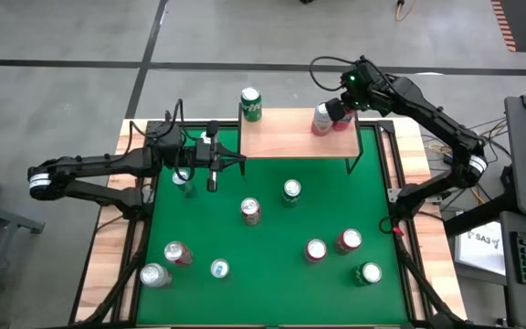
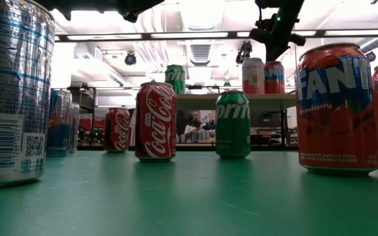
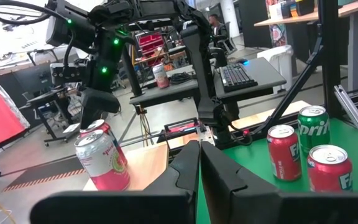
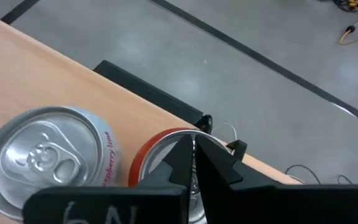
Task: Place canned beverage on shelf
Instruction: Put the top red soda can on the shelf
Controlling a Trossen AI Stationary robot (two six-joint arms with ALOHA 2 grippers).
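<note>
I see the right gripper directly above a red can on the shelf, jaws pressed together, holding nothing. A pink can stands beside it. The left gripper, jaws pressed together, hovers beside the shelf.

**Tabletop and shelf load**

I see a green tabletop carrying nine upright cans, well spread, and the wooden shelf at its far edge. The shelf holds a green can at one corner, two reddish cans touching at the other
</note>
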